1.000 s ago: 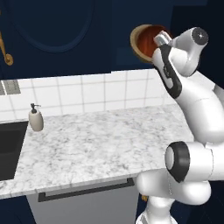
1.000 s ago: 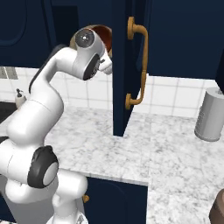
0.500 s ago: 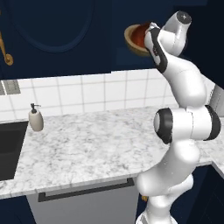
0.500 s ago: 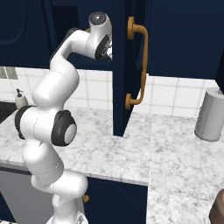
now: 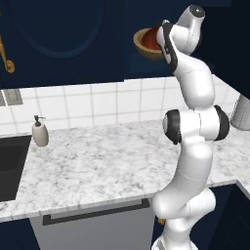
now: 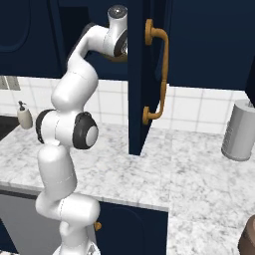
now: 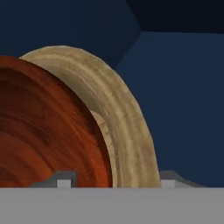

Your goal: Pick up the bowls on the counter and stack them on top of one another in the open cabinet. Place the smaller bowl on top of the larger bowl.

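Observation:
High in the left base view, the smaller bowl [image 5: 152, 39], dark reddish-brown, sits nested inside the larger bowl [image 5: 146, 50], light tan, on the shelf of the open cabinet [image 5: 141, 71]. My arm reaches up to them from the right. The hand view looks close at both: the smaller bowl [image 7: 48, 131] lies within the thick rim of the larger bowl [image 7: 127, 127]. My gripper [image 7: 119, 178] is open and straddles both rims. One fingertip [image 7: 63, 179] is over the red bowl's inside and the other stands outside the tan rim. The counter [image 5: 97, 161] lies bare below.
A soap dispenser [image 5: 40, 133] stands by the dark sink [image 5: 10, 166] at the left. A steel canister [image 6: 239, 130] stands at the right on the counter. The cabinet's open door, with its brass handle [image 6: 157, 74], juts out just right of my hand.
My arm has straightened upward and pushed further into the cabinet. The jaws have parted from the smaller bowl, which now rests in the larger one.

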{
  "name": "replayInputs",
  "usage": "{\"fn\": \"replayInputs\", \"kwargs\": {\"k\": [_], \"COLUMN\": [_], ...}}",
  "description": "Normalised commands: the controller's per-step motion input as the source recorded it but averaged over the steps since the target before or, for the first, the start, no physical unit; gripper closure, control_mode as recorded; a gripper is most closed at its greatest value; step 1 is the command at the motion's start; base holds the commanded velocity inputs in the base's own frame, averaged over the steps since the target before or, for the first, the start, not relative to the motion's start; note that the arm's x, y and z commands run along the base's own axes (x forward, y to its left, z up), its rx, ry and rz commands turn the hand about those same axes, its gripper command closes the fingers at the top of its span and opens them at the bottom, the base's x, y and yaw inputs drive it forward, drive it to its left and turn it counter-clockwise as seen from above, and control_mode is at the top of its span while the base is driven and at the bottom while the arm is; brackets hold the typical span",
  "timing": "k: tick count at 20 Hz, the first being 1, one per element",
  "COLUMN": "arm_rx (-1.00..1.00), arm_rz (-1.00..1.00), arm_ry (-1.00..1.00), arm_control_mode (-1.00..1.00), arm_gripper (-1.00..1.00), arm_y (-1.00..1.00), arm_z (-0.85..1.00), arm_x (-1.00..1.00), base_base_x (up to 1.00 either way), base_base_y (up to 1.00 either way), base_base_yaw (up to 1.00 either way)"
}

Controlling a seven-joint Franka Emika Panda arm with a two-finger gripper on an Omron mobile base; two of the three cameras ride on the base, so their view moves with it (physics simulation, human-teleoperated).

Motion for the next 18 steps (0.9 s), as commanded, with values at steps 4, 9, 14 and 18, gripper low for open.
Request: {"fn": "replayInputs", "kwargs": {"k": [4, 9, 14, 18], "arm_rx": [0.00, 0.00, -0.03, -0.25], "arm_rz": [0.00, 0.00, 0.00, 0.00], "arm_ry": [-0.22, -0.51, -0.38, -0.04], "arm_control_mode": [-1.00, -1.00, -1.00, -1.00], "arm_gripper": [-1.00, -1.00, -1.00, -1.00], "arm_y": [0.00, 0.00, 0.10, 0.53], "arm_z": [-0.14, -0.88, -1.00, -1.00], "arm_x": [-0.74, -1.00, -1.00, -1.00], "base_base_x": [0.00, 0.00, 0.00, 0.00], "base_base_y": [0.00, 0.00, 0.00, 0.00], "base_base_yaw": [0.00, 0.00, 0.00, 0.00]}}
